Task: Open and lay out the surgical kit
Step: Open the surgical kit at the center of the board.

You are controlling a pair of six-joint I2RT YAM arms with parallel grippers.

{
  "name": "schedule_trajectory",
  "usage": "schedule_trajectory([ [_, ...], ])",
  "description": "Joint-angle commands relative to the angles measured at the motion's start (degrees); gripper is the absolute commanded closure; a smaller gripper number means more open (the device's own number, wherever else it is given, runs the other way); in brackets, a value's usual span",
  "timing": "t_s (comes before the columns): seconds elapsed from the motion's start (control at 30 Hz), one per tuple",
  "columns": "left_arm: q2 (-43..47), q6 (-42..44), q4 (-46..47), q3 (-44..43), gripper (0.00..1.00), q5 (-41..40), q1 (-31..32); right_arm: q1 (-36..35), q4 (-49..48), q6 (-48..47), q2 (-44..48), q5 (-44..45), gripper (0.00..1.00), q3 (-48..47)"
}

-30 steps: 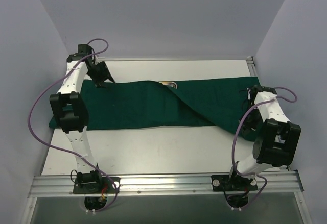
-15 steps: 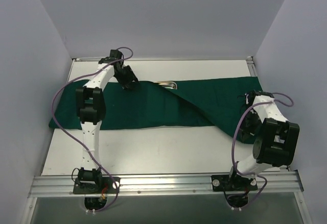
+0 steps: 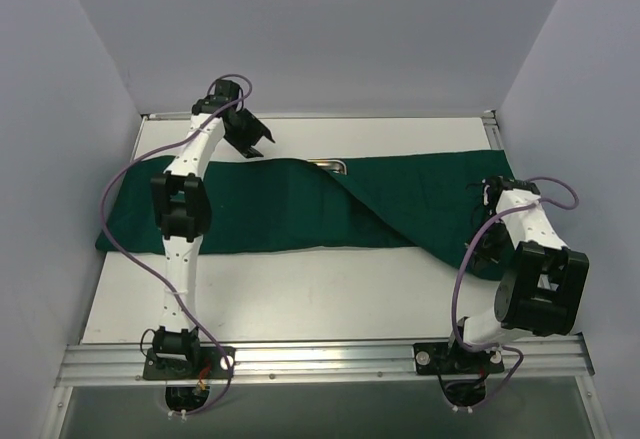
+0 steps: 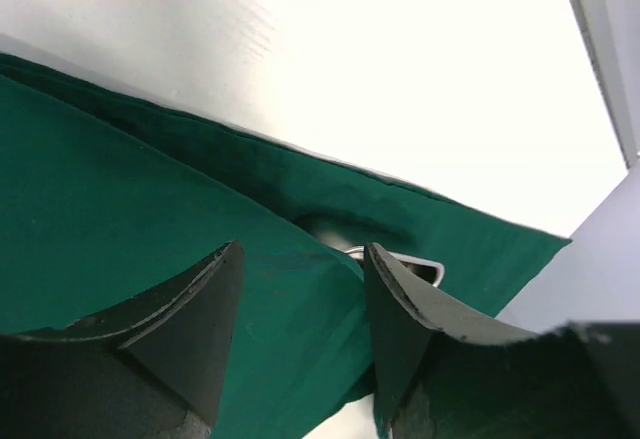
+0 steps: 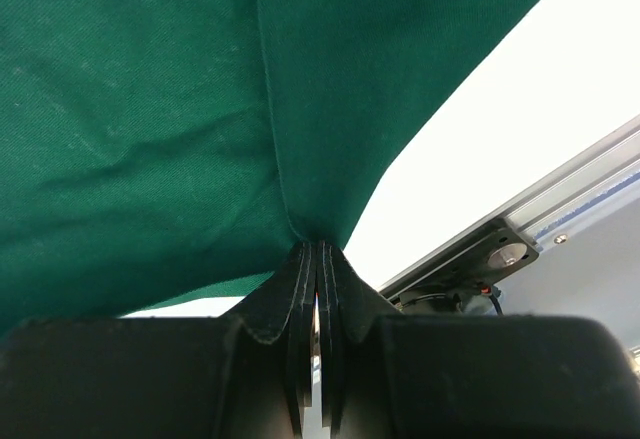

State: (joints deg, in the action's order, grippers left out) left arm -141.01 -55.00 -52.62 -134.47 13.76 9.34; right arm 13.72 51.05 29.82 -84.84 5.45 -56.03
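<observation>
A: Where's the cloth (image 3: pixel 290 209)?
B: Across the table (image 3: pixel 300 294), with a fold running to 4 o'clock. Right gripper (image 5: pixel 317 251) is pressed together, pinching that cloth corner.
A: Left gripper (image 4: pixel 303 259)?
B: Spread, holding nothing, over the cloth's 11 o'clock edge.
A: Tray (image 3: pixel 330 166)?
B: Only the rim shows at 12. The rest is under the cloth.

The right claw (image 5: pixel 317 259) pinches a fold of the dark green cloth wrap (image 5: pixel 180 89).

Left jaws swung toward 3 o'clock off the far-left corner of the green cloth (image 3: pixel 260 209), now hanging by its 12 o'clock edge.
</observation>
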Motion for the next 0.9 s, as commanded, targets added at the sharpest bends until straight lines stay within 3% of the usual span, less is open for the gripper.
schedule_trajectory([
  [0.0,-3.82,-3.79,-6.87,-7.96,0.4,-1.89,0.24,-0.62,2.57,-0.73,0.9,0.0,1.0,-0.04],
  [0.07,-6.72,-5.02,-12.84,-11.58,0.4,-2.59,0.5,-0.62,2.65,-0.91,0.99,-0.18,1.0,-0.39],
  [0.3,-10.77,-12.05,-19.53,-17.13,0.4,-0.84,0.59,-0.53,2.57,-1.08,2.48,-0.36,1.0,-0.83],
  [0.57,-13.14,-14.17,-19.98,-19.5,0.39,0.48,0.68,-0.53,2.48,-0.91,4.5,-0.09,1.0,-0.66],
  [0.73,-12.89,-13.73,-18.93,-18.63,0.5,1.27,0.59,-0.53,2.3,-1.08,4.59,-0.27,1.0,-0.84],
  [0.83,-12.01,-13.2,-16.2,-17.66,0.69,1.88,0.33,-0.53,2.04,-1.17,4.24,-0.53,1.0,-0.83],
  [0.87,-11.83,-12.68,-15.85,-17.58,0.81,1.97,0.24,-0.62,1.95,-1.26,4.24,-0.53,1.0,-1.01],
])
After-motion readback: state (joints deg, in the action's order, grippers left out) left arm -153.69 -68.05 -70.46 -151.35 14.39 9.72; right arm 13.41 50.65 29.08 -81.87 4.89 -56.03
